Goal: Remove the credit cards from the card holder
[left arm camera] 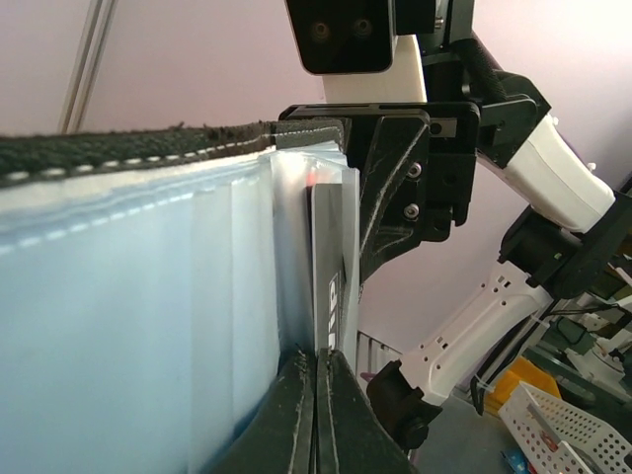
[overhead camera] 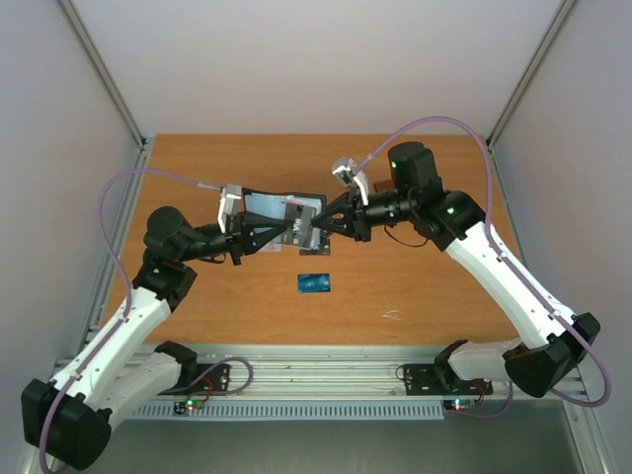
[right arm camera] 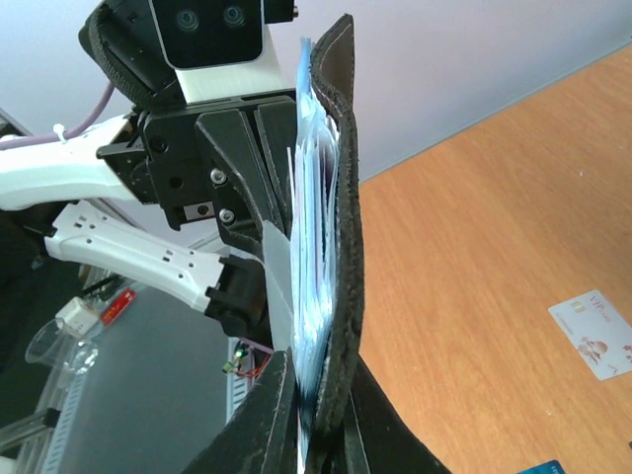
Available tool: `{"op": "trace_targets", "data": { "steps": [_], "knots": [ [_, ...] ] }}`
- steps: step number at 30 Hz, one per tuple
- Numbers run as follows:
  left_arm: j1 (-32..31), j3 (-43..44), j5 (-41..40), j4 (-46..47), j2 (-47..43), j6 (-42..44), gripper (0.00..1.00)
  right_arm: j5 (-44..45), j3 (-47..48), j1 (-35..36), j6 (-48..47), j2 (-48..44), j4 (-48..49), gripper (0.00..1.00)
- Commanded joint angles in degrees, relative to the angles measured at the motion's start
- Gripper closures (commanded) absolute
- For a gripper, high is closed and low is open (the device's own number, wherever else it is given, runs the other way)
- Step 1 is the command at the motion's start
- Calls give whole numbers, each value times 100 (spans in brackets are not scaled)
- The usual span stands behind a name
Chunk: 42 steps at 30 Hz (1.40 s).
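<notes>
The card holder [overhead camera: 279, 207] hangs in the air above the middle of the table [overhead camera: 425, 296], between the two arms. It is open, with the light blue lining facing up toward the top camera.

The left gripper [overhead camera: 292, 229] comes in from 9 o'clock. Its jaws are closed on the edge of a grey card. In the left wrist view the two fingers [left arm camera: 296, 415] meet at the bottom of the picture on that card, with the pale blue card slots beside them and the stitched black rim along the top.

The right gripper [overhead camera: 322, 223] comes in from 3 o'clock and is on the edge of the card holder. In the right wrist view its fingers press on the black outer flap and the blue lining together. A thin pale card [left arm camera: 331, 257] stands on edge in the slot just beside the right gripper's fingers. Whether those fingers also pinch this card cannot be told.

A blue card [overhead camera: 314, 283] lies flat on the table at 6 o'clock from the card holder, near it. A white card with red marks [right arm camera: 592, 336] also lies flat on the wood. It is seen at 3 o'clock from the card holder in the right wrist view.
</notes>
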Motion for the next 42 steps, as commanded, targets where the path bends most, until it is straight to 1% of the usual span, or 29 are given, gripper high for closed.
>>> {"op": "trace_targets", "data": {
  "steps": [1,4,7,9,12,13,14,17,18,20,23,25,26,27,29,31,35,39,42],
  "knots": [
    [166,-12,68,352,-132,16,100,14,-78,-479,-108,-206,-488,90],
    [164,-17,29,347,-111,26,100,-235,-43,-515,-11,-131,-442,87],
    [122,-29,-55,611,-26,-10,100,-506,35,-506,213,31,-334,86],
    [96,-27,-183,651,24,-88,100,-632,62,-480,274,80,-169,91],
    [131,3,-270,420,28,-51,100,-610,77,-485,241,4,-15,98],
    [145,3,-272,404,26,-18,100,-575,71,-498,225,-23,-12,98],
    [155,7,-271,406,25,-5,100,-558,61,-520,216,-31,-30,94],
    [153,-31,-290,534,22,-54,100,-678,60,-523,235,74,-148,75],
    [149,-33,-284,583,32,-96,100,-796,60,-524,316,141,-106,71],
    [121,-29,-284,705,74,-122,100,-1027,75,-494,591,278,199,68],
    [75,-17,-393,793,145,-177,100,-1091,213,-373,723,416,556,67],
    [76,2,-352,773,136,-205,100,-1089,289,-337,744,454,653,68],
    [73,5,-336,772,131,-203,100,-1118,316,-325,756,466,678,70],
    [75,-4,-342,772,119,-203,100,-1135,329,-316,742,477,665,75],
    [75,-19,-384,773,100,-207,100,-1142,368,-318,644,471,535,90],
    [73,-27,-400,779,85,-204,100,-1125,412,-320,472,426,356,98],
    [167,-32,-392,697,42,-237,100,-819,413,-515,170,262,-84,99],
    [337,-85,-369,589,-5,-151,100,-865,29,-1304,243,-80,-227,99],
    [405,-117,-385,461,-16,-49,100,-783,-45,-1624,165,-277,-504,99]
  ]
}}
